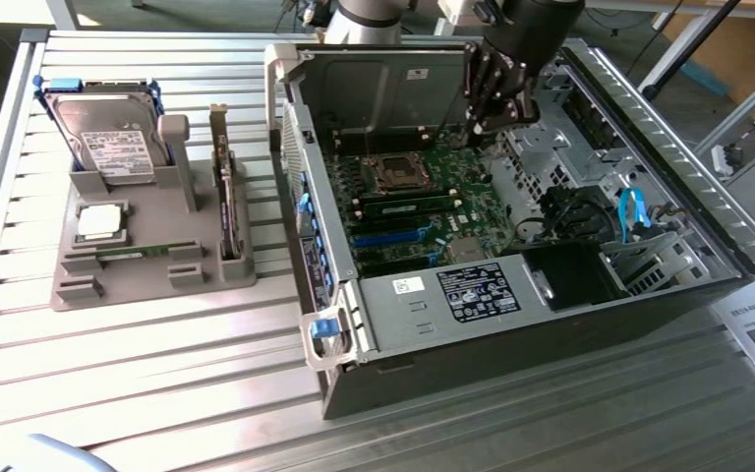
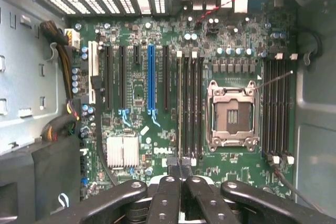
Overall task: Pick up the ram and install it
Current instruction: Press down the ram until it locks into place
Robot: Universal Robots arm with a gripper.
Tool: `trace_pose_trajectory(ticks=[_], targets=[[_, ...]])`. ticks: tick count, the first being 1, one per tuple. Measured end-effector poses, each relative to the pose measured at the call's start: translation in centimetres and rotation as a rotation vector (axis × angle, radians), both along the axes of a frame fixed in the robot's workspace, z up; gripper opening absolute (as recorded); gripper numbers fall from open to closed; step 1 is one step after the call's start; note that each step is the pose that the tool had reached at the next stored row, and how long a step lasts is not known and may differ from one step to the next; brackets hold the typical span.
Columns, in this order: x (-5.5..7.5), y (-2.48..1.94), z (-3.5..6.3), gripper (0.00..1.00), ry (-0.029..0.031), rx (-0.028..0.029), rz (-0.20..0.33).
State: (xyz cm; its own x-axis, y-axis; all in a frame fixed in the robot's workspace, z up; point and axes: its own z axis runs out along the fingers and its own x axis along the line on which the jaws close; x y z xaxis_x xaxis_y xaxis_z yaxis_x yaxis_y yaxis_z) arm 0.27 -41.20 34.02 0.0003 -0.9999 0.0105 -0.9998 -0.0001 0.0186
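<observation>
The jaws are drawn together with nothing between them: in the wrist view the black fingers [image 2: 167, 195] meet at the tips, and the gripper [image 2: 181, 178] hangs high over the board [image 2: 142, 87]. In the exterior view the gripper [image 1: 499, 120] hangs above the open case [image 1: 509, 359], toward its 12 o'clock edge, beside a raised metal flap [image 1: 377, 88]. The ram [image 1: 131, 253] is well apart from it, at about 8 o'clock from the gripper. It lies low in a groove of the grey tray [image 1: 83, 295], which sits on the slatted table [image 1: 154, 393] at 9 o'clock of the case. Its long axis runs from 9 to 3 o'clock, roughly level across that view, one end toward the case. It shows as a thin, narrow green strip with faint specks along it, too small for chips or a label to be made out. Just beside it at 12 o'clock lies the square silver chip [image 1: 101, 222], and farther at 12 o'clock the drive [image 1: 109, 138] stands upright in its holder. At 3 o'clock of the ram the dark card [image 1: 229, 197] stands on edge, between the ram and the case wall. Inside the case, a second green stick [image 1: 407, 206] is seated in a board slot at 6 o'clock of the open socket [image 1: 397, 175], its long axis also 9 to 3. In the wrist view this stick [image 2: 181, 108] shows edge-on as a pale line, with empty black slots between it and the socket [image 2: 232, 115]. The blue slot [image 2: 151, 77] lies on its other side.
</observation>
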Motion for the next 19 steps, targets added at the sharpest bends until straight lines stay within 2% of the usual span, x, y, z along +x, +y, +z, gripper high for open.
trace_pose_trajectory(ticks=[4,11,19], targets=[[0.65,0.00,0.00,0.10,0.0000,-0.0001,0.000],[0.68,0.00,-0.02,0.10,0.0000,0.0009,0.000],[0.71,0.00,-0.97,0.10,0.0000,0.0012,0.000]])
